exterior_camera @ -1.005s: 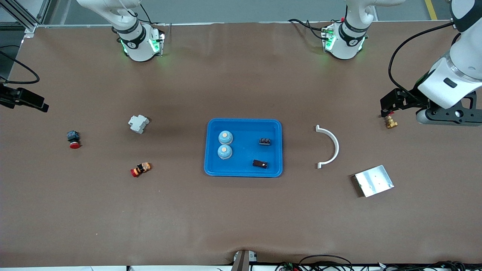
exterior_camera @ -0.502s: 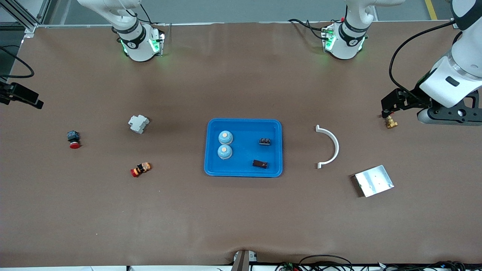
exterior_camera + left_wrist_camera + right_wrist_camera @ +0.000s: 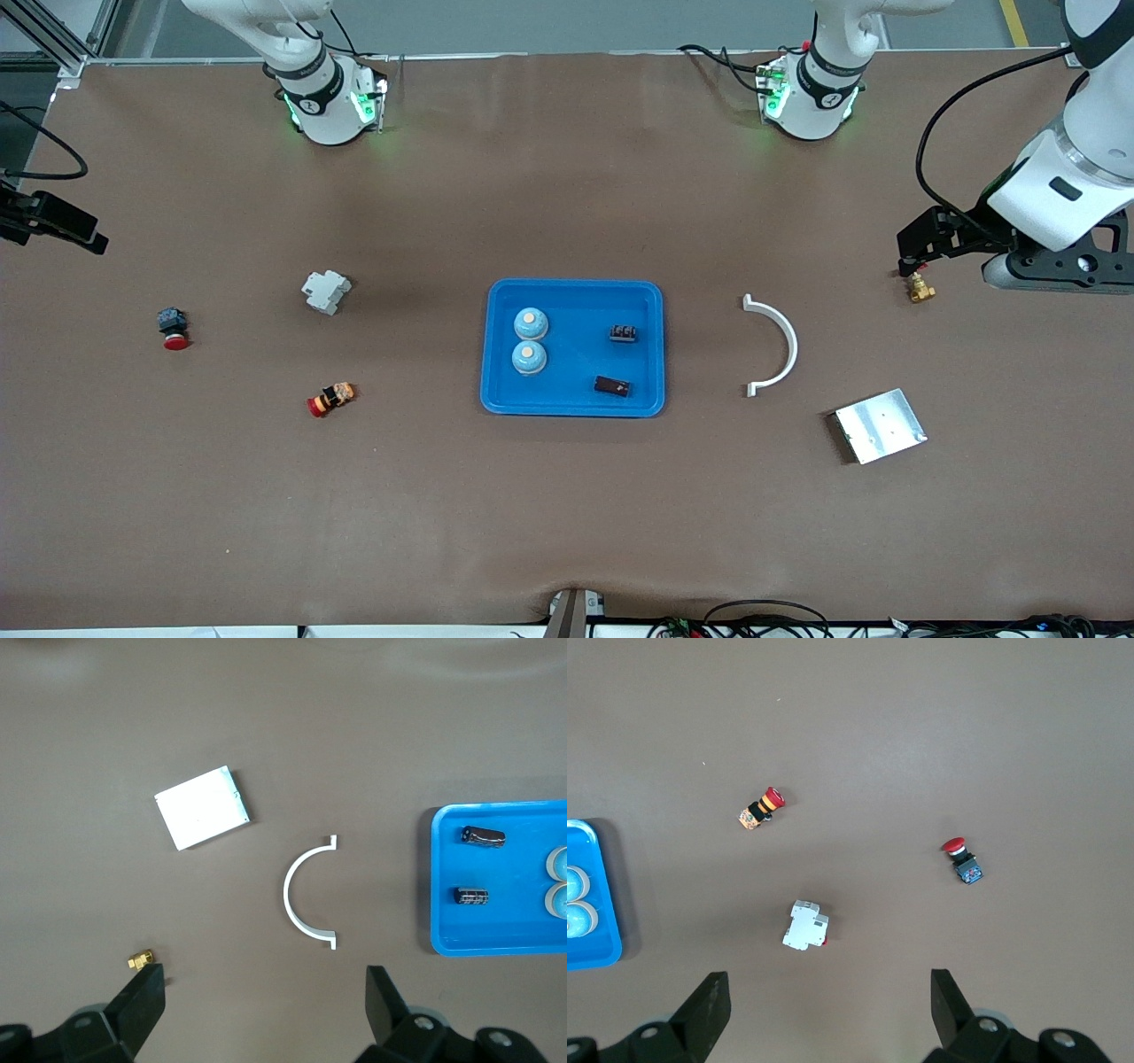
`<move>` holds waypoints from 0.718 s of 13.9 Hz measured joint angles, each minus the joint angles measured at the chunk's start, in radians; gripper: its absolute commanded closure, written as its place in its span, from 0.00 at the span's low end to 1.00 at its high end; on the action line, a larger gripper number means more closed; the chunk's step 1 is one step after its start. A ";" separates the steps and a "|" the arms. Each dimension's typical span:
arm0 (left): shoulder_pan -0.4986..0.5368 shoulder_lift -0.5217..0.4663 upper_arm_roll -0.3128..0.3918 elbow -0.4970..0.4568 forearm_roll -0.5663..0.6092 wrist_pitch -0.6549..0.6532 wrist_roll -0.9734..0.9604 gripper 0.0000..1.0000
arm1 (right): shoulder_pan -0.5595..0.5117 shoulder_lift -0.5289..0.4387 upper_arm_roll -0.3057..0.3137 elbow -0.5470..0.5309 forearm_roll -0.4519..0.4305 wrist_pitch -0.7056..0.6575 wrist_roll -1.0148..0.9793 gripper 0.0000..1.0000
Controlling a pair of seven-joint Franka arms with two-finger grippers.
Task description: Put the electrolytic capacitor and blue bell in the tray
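Note:
The bright-blue tray (image 3: 576, 292) lies mid-table. In it stand two blue bells (image 3: 531, 324) (image 3: 529, 357), side by side at the right arm's end. At the left arm's end lie two small dark electrolytic capacitors (image 3: 624, 333) (image 3: 612, 385). The left wrist view shows the tray (image 3: 505, 935) with both capacitors (image 3: 483, 836) (image 3: 471, 896). My left gripper (image 3: 907, 254) (image 3: 266, 985) hangs open and empty over a small brass fitting (image 3: 920, 288), well clear of the tray. My right gripper (image 3: 93, 239) (image 3: 830, 988) is open and empty over the table edge at the right arm's end.
A white half-ring (image 3: 775, 346) and a silver metal plate (image 3: 879, 425) lie toward the left arm's end. Toward the right arm's end are a white breaker (image 3: 326, 291), a red-and-orange button (image 3: 330, 399) and a red-capped blue switch (image 3: 173, 328).
Both grippers drifted slightly, each staying over its own end of the table. Nothing on the table or in the tray moved.

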 measured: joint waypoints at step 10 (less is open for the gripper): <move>0.000 -0.001 0.001 0.000 0.000 -0.002 0.000 0.00 | -0.004 -0.002 -0.002 0.004 -0.013 0.012 0.000 0.00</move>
